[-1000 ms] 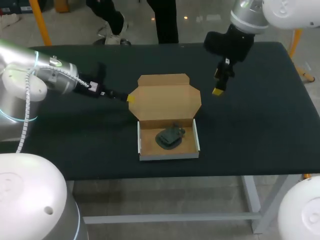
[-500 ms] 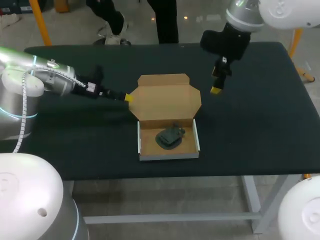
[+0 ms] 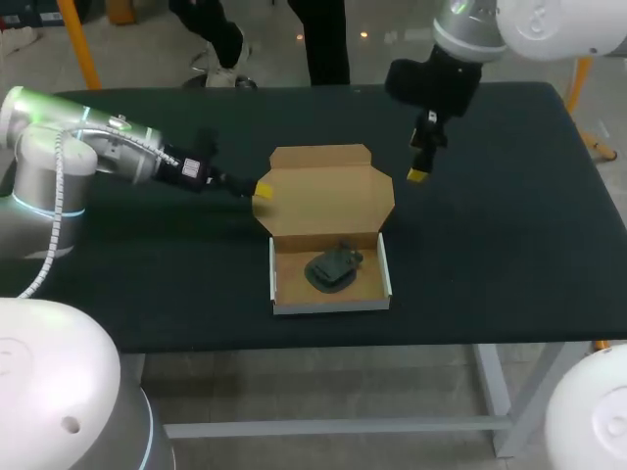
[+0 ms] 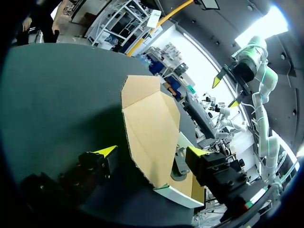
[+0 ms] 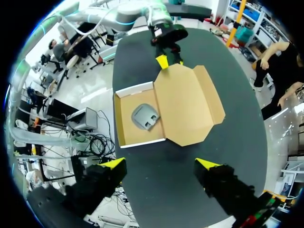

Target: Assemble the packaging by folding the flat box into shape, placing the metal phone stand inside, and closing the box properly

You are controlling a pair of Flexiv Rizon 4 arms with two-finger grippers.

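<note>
Holding one phone stand (image 3: 333, 267), one unclosed box (image 3: 331, 201), left tool (image 3: 263, 191), right tool (image 3: 418, 174), both spread wide, empty.

Box (image 3: 323, 201): matt brown cardboard, white outside. Phone stand (image 3: 333, 267): dark, probably matt metal. Table (image 3: 509, 245): matt black.

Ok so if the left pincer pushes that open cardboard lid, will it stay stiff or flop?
The lid looks like thin cardboard lying open, so it probably hinges at its fold. The box seems light and may slide, though the phone stand inside adds weight.
</note>
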